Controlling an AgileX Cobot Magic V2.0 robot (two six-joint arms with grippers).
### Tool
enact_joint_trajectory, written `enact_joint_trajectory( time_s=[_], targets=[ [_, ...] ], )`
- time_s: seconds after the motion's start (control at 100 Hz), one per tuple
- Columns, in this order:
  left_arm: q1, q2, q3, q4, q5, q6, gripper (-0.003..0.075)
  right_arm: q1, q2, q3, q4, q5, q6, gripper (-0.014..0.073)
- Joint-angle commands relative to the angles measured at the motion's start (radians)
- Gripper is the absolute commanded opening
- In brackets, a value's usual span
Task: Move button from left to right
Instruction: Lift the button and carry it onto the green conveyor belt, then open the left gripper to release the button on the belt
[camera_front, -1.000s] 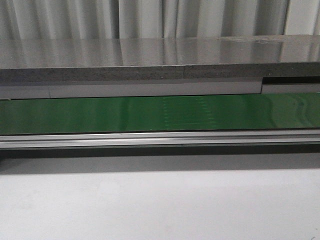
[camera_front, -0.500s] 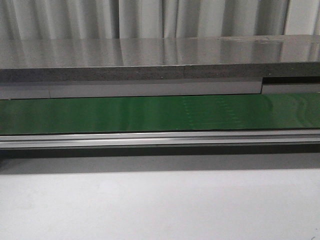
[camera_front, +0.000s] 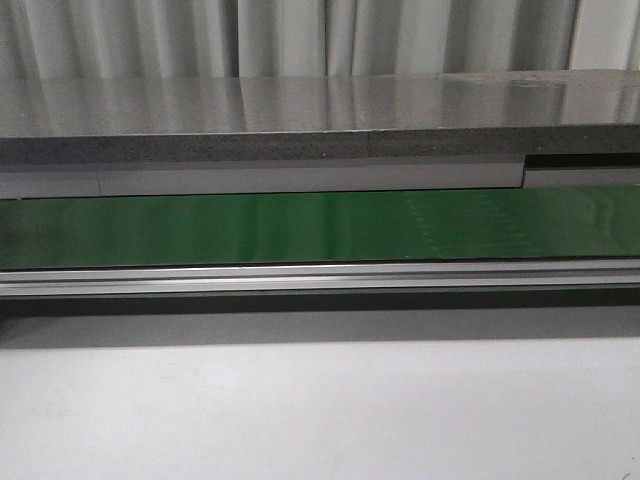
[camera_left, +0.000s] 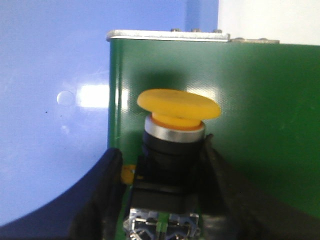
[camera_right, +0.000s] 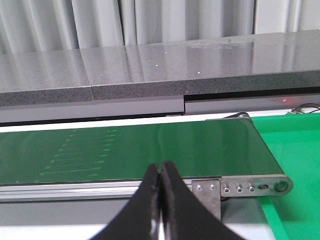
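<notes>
Three views cover the scene, and each shows different things. The front view holds neither arm nor the button: only a green belt running left to right, its aluminium rail along the near edge, a grey stone ledge behind, pale curtains at the back and a white table in front.

Only the left wrist view shows the button. It is over the belt, near the belt's end, where a metal end plate with screws is visible. Its yellow-orange cap faces the top of the picture, above a silver collar and a black body. The left gripper has its two dark fingers spread to either side of the black body. The far finger appears to touch the body; whether the near one touches it cannot be told, so a firm grip is not confirmed. A blue surface lies beside the belt.

The right wrist view shows the belt's other end, with a roller bracket and a bright green tray just beyond it. The right gripper hangs before the rail with its fingers pressed together, holding nothing.
</notes>
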Motion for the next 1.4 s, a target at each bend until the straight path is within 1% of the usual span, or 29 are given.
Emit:
enact_joint_trajectory(
  time_s=[0.0, 0.08, 0.15, 0.2, 0.27, 0.32, 0.37, 0.42, 0.46, 0.72, 0.86, 0.97, 1.06, 1.16, 1.25, 1.39],
  targets=[
    [-0.006, -0.052, -0.015, -0.009, -0.021, -0.001, 0.0055, 0.000, -0.021, -0.015, -0.011, -0.074, -0.004, -0.0068],
    [-0.006, -0.049, -0.005, -0.009, -0.021, -0.001, 0.0078, 0.000, -0.021, -0.015, -0.011, -0.074, -0.004, -0.0068],
    [-0.006, -0.042, 0.003, -0.009, -0.017, -0.001, 0.0135, 0.000, -0.021, -0.015, -0.011, -0.074, -0.004, -0.0068],
    [-0.006, -0.037, 0.009, -0.009, -0.017, -0.001, 0.0195, 0.000, -0.021, -0.015, -0.011, -0.074, -0.004, -0.0068],
    [-0.006, -0.035, 0.016, -0.009, -0.017, -0.001, 0.0303, 0.000, -0.021, -0.015, -0.011, -0.074, -0.004, -0.0068],
    [-0.006, -0.035, 0.016, -0.009, -0.021, -0.001, 0.0393, 0.000, -0.021, -0.015, -0.011, -0.074, -0.004, -0.0068],
    [-0.006, -0.039, 0.016, -0.009, -0.026, -0.001, 0.0465, 0.000, -0.021, -0.015, -0.011, -0.074, -0.004, -0.0068],
    [-0.006, -0.043, 0.014, -0.009, -0.028, -0.001, 0.0517, 0.000, -0.021, -0.015, -0.011, -0.074, -0.004, -0.0068],
    [-0.006, -0.045, 0.014, -0.009, -0.028, -0.001, 0.0542, 0.000, -0.021, -0.015, -0.011, -0.074, -0.004, -0.0068],
    [-0.006, -0.105, 0.007, -0.009, -0.029, 0.011, 0.0548, 0.000, -0.021, -0.015, -0.011, -0.074, -0.004, -0.0068],
    [-0.008, -0.173, 0.007, -0.079, -0.045, 0.065, 0.0548, 0.000, -0.021, -0.015, -0.011, -0.074, -0.004, -0.0068],
    [-0.030, -0.239, 0.015, -0.114, -0.063, 0.101, 0.0547, 0.000, -0.021, -0.015, -0.011, -0.074, -0.004, -0.0068],
    [-0.063, -0.304, 0.046, -0.116, -0.113, 0.103, 0.0547, 0.000, -0.021, -0.015, -0.011, -0.074, -0.004, -0.0068],
    [-0.104, -0.381, 0.105, -0.116, -0.198, 0.105, 0.0547, 0.000, -0.021, -0.015, -0.011, -0.074, -0.004, -0.0068],
    [-0.146, -0.457, 0.183, -0.116, -0.280, 0.115, 0.0547, 0.000, -0.021, -0.015, -0.011, -0.074, -0.004, -0.0068],
    [-0.202, -0.587, 0.338, -0.116, -0.443, 0.120, 0.0547, 0.000, -0.021, -0.015, -0.011, -0.074, -0.004, -0.0068]
  ],
)
